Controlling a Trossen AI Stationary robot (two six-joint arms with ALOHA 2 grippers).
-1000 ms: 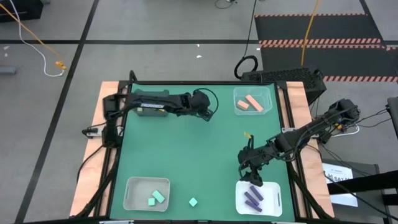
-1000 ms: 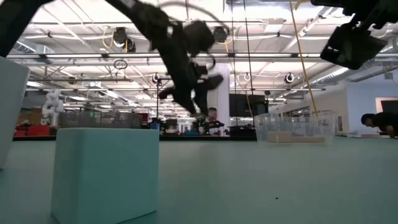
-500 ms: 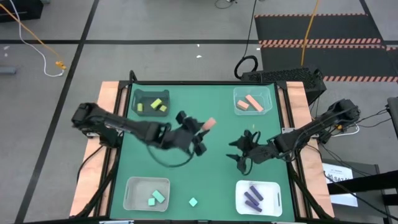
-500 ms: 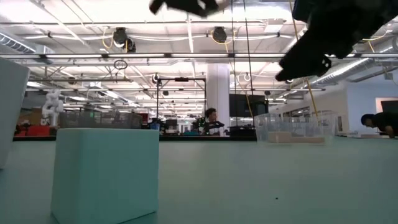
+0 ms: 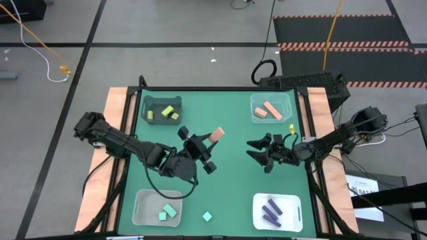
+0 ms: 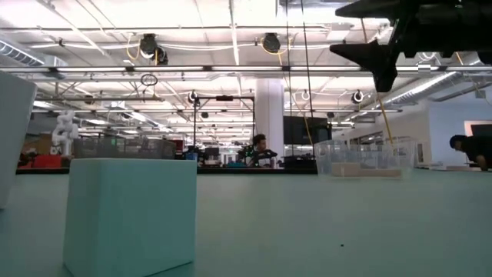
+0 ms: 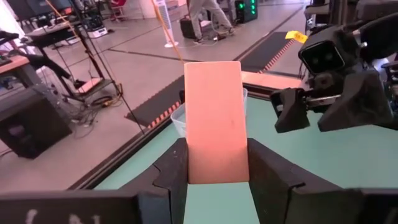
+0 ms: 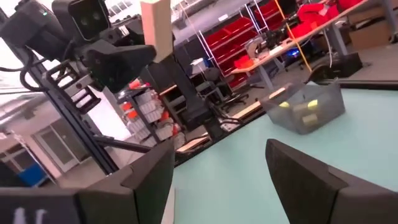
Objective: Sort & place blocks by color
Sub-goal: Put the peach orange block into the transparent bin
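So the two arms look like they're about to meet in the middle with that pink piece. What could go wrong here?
The left gripper holds the salmon pink bar only by its lower end, high above the table, so it could slip out and fall. The open right gripper faces it closely; a misjudged approach might knock the bar loose or bump the grippers together. A dropped bar could land outside the clear bin.

Left gripper [image 5: 210, 141] carrying the salmon block [image 5: 215, 135] from the table's 11 o'clock corner toward centre, rising lately, right gripper [image 5: 259, 150] lifting away from the purple-block bin [image 5: 293, 217] at 5 o'clock, swinging toward 3 o'clock, fingers spread.
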